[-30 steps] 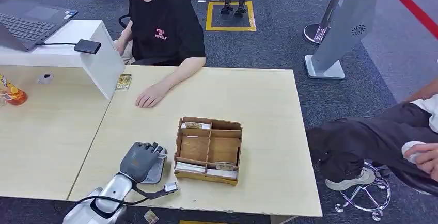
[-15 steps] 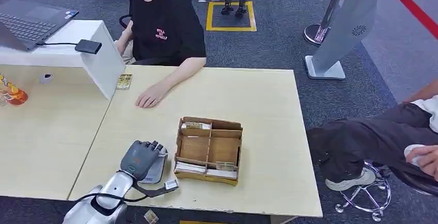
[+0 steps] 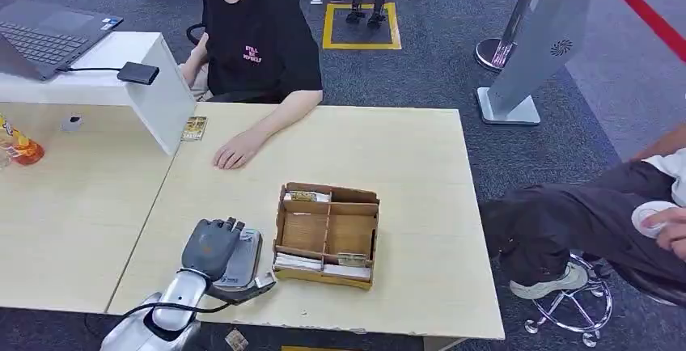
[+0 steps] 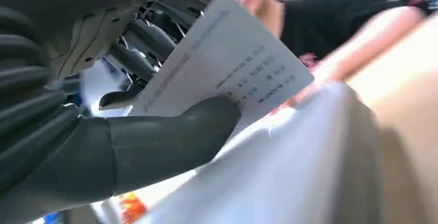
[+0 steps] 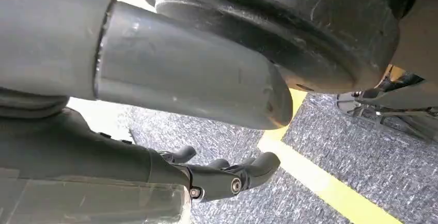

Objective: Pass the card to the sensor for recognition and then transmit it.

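A: What lies nearest the robot?
B: The left robot hand [image 3: 212, 247], grey-backed with dark fingers, at the near edge of the pale wooden bench [image 3: 412, 149]. It grips a white rectangular card with small printed text [image 4: 227, 64]; in the left wrist view the thick grey thumb [image 4: 170, 136] presses on the card's printed face and the dark fingers [image 4: 139, 43] lie behind it.

A: Where is the card relative to the sensor?
B: The card is held over a flat light-grey sensor pad [image 3: 241, 260] beneath the hand, just left of the brown open wooden box with compartments [image 3: 327, 235]. Whether card and pad touch cannot be told.

A: And the right robot hand?
B: The right wrist view shows it [image 5: 222, 175] above dark carpet with a yellow floor stripe [image 5: 320, 182], its dark fingers loosely curled apart, holding nothing.

A: What does the box hold?
B: Stacks of cards in its near and far compartments; the two middle compartments show bare wood.

A: Farther out?
B: A person in a black T-shirt [image 3: 255, 40] sits at the far side, one hand [image 3: 235, 153] resting on the bench. Beside it a small patterned card [image 3: 193, 128] lies at the foot of a white raised counter [image 3: 154, 92], which carries a grey laptop [image 3: 44, 35] and a small black box on a cable [image 3: 137, 73].
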You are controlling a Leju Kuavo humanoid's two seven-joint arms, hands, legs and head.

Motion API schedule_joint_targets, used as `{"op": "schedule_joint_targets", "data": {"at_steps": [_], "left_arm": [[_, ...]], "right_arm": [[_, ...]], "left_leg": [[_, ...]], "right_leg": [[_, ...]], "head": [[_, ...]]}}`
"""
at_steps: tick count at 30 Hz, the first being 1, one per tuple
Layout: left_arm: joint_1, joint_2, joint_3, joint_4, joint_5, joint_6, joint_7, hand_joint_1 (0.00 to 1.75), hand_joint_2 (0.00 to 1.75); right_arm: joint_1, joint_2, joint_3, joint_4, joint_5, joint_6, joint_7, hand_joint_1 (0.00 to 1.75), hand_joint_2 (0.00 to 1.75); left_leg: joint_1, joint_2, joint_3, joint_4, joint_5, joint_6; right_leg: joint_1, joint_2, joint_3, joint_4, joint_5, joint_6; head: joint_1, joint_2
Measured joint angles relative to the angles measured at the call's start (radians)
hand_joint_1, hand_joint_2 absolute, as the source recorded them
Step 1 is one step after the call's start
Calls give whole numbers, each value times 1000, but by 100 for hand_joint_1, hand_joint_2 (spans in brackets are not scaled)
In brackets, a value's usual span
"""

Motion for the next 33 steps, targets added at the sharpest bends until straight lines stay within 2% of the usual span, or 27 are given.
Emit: {"op": "schedule_joint_targets", "data": {"at_steps": [1,4,10,15,23,24,26,27,28,29,30,31,32,33], "left_arm": [[-4,3,-20,-24,0,3,59,175,175],[-22,12,-72,-75,-1,19,149,175,175],[-63,39,-162,-168,-1,39,290,175,175],[-87,63,-211,-220,-1,37,333,175,175],[-100,78,-245,-260,-1,52,363,175,175],[-98,77,-245,-265,-1,61,352,175,175],[-64,61,-213,-296,-1,97,260,175,175],[-32,28,-182,-315,-1,111,196,175,175],[1,2,-122,-342,1,119,73,175,175],[41,-46,-53,-370,10,116,-54,175,175],[77,-84,2,-392,23,109,-144,175,175],[108,-157,100,-431,47,93,-248,175,175],[127,-194,147,-452,74,76,-305,175,175],[140,-235,191,-471,106,57,-335,175,175]], "right_arm": [[0,1,-2,0,0,-1,3,0,0],[-1,4,-5,0,1,-2,8,0,0],[-1,14,-8,-2,5,-2,9,0,0],[-2,17,-8,-4,9,-2,13,0,0],[-4,18,-13,-5,11,-2,13,0,0],[-3,19,-14,-6,11,-2,13,0,0],[-3,24,-16,-8,11,-2,13,0,0],[-3,26,-17,-11,11,-2,13,0,0],[-2,31,-19,-13,10,-2,13,0,0],[-1,34,-22,-20,8,0,13,0,0],[0,39,-24,-24,8,1,13,0,0],[2,43,-26,-33,8,1,13,0,0],[3,48,-28,-37,8,1,13,0,0],[3,50,-30,-41,8,1,13,0,0]], "left_leg": [[0,0,-1,0,0,0],[0,0,-2,0,0,0],[0,0,-3,0,0,0],[0,0,-4,0,0,0],[0,0,-4,0,0,0],[0,0,-4,0,0,0],[-1,0,-4,0,0,0],[-1,0,-4,0,0,0],[-1,0,-5,0,0,0],[-2,0,-5,0,-1,1],[-2,1,-6,0,-1,1],[-3,1,-6,0,-1,2],[-3,1,-6,0,-1,2],[-4,1,-6,0,-2,2]], "right_leg": [[0,0,-1,0,0,0],[0,-1,-2,0,0,0],[0,0,-3,0,0,0],[0,0,-4,0,0,0],[0,0,-4,0,0,0],[0,0,-4,0,0,0],[0,0,-4,0,0,1],[0,1,-4,0,0,1],[-1,1,-5,0,0,1],[-1,1,-5,0,0,1],[-2,1,-6,-1,0,1],[-3,2,-6,-1,0,2],[-3,2,-6,-1,0,2],[-3,2,-6,-1,0,2]], "head": [[0,0],[0,0],[0,0],[0,0],[0,0],[0,0],[-1,0],[0,0],[0,0],[0,0],[0,0],[1,0],[2,0],[2,0]]}}
